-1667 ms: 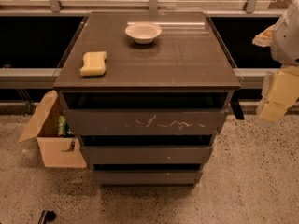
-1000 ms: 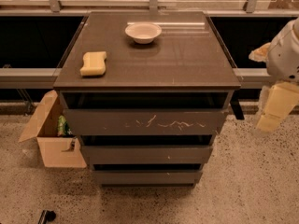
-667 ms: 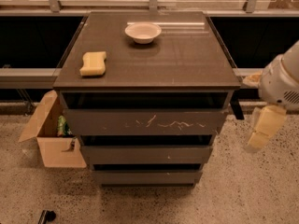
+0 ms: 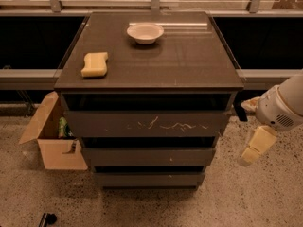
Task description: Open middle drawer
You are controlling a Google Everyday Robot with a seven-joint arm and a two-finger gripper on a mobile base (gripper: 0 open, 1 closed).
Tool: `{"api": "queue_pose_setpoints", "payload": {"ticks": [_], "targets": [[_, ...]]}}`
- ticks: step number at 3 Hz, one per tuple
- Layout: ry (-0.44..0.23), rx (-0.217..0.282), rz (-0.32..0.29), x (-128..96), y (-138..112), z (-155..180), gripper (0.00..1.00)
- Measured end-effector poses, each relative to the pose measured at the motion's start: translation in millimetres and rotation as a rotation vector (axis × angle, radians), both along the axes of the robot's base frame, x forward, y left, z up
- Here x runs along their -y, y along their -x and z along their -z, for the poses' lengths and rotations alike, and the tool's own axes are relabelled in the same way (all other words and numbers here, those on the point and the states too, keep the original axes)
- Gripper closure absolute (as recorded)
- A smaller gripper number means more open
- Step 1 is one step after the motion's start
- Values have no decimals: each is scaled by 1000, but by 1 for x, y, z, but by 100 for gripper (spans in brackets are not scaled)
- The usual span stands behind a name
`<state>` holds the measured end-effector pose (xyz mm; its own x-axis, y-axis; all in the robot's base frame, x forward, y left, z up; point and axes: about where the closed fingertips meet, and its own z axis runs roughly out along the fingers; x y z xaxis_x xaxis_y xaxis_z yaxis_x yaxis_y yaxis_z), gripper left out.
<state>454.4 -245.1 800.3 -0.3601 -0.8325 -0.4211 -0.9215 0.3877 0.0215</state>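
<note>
Right of the cabinet, gripper hung level with its top, not touching it; grip open and empty.

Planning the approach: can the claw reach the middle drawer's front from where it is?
Probably yes: the claw hangs right of the cabinet, near the height of its top, and only floor lies before that front.

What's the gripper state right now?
Gripper: open and empty; it hangs right of the cabinet, level with its top, not touching it.
</note>
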Motion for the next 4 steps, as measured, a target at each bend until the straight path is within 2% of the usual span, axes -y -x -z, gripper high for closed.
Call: {"api": "queue_pose_setpoints", "payload": {"ticks": [1, 2, 3, 4], "targets": [[-2, 3, -10, -2, 0, 4, 0], [-16, 32, -89, -17, -1, 45, 0], [-12, 62, -181, -38, -1, 100, 0], [4, 69, -245, -57, -6, 150, 0]]}}
